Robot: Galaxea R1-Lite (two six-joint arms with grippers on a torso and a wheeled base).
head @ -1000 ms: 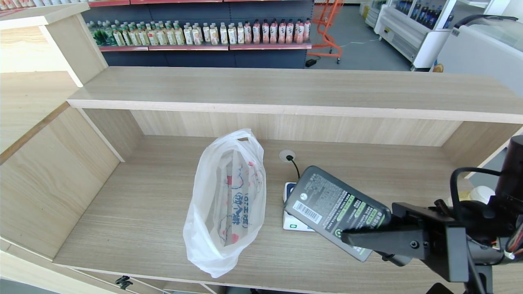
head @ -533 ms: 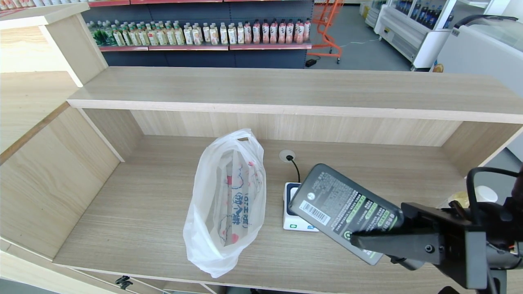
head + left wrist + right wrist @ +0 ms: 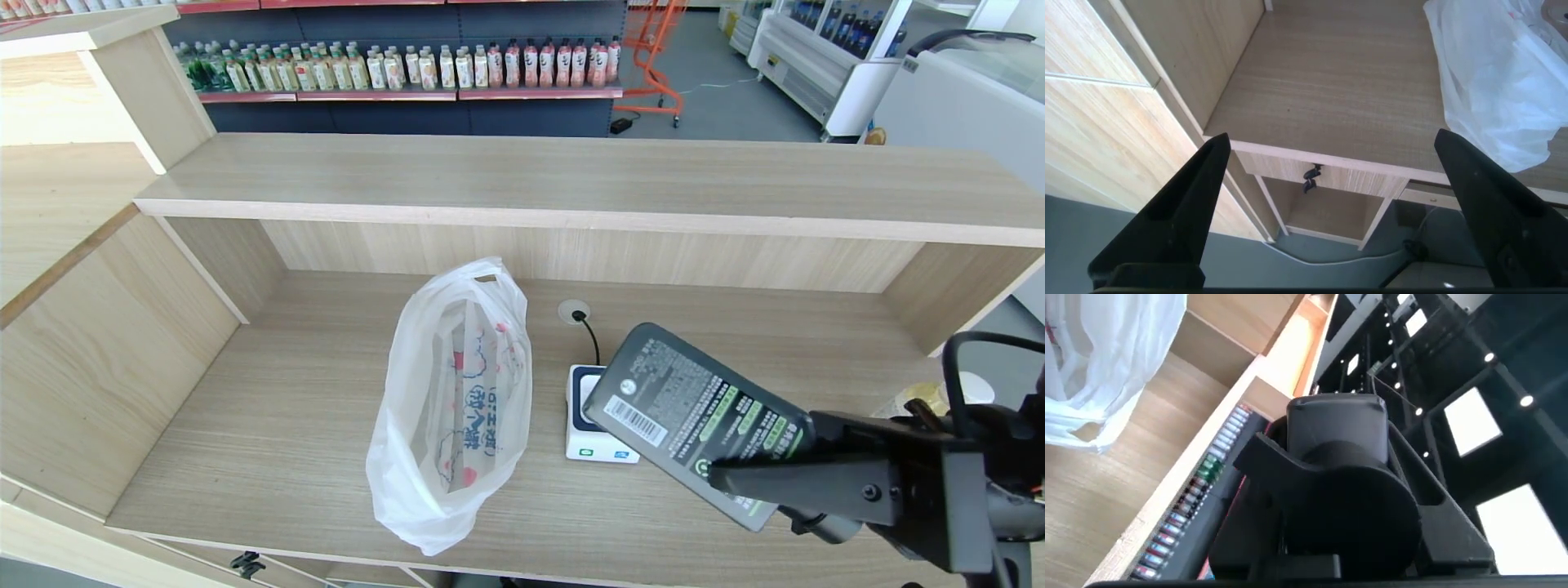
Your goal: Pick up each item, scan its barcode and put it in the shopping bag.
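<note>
gripping one end of a flat dark grey packet, the right gripper is clamped on it from the robot's right and holds it tilted in the air, its far corner over the small white scanner on the counter. the packet's barcode faces up, away from the scanner below it. just beside the scanner, on the robot's left, the shopping bag lies slumped on the counter, its handles at the far end. the left gripper hangs with its fingers spread wide and nothing between them, by the counter's near edge, close to the bag's near end.

the step in hand looks like the scan. the next move likely calls for rolling the wrist so the barcode meets the scanner's face, then carrying the packet across to the bag, whose limp mouth may need holding apart.
</note>
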